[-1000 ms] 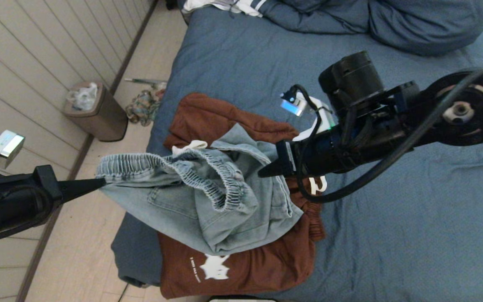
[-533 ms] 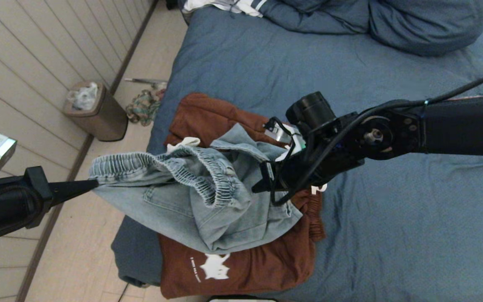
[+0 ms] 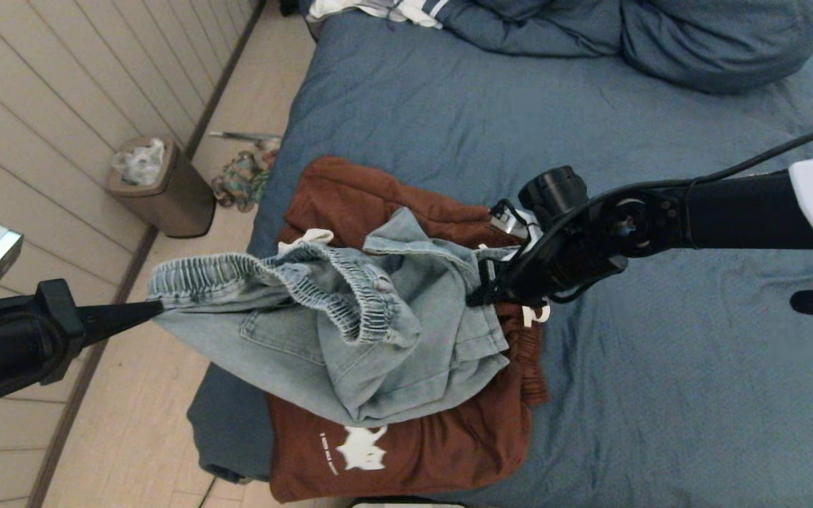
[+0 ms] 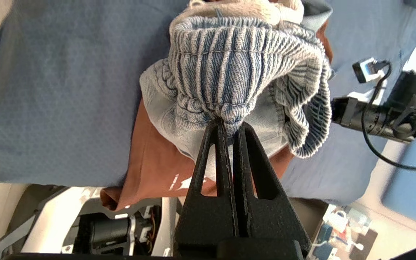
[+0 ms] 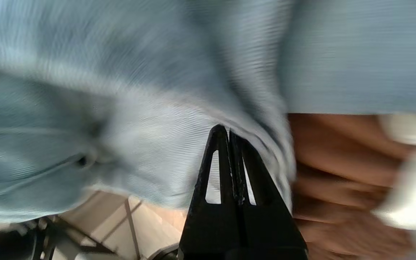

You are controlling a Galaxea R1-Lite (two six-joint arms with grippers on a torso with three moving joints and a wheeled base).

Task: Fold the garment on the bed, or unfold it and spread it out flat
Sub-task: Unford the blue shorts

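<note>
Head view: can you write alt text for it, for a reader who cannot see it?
Light-blue denim shorts hang stretched over a rust-brown garment on the blue bed, the left tool shut on the elastic waistband beyond the bed's edge. The right tool is shut at the shorts' opposite side.

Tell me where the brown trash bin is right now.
In the head view, the brown trash bin stands on the floor left of the bed, against the panelled wall, with a crumpled cloth beside it.
</note>
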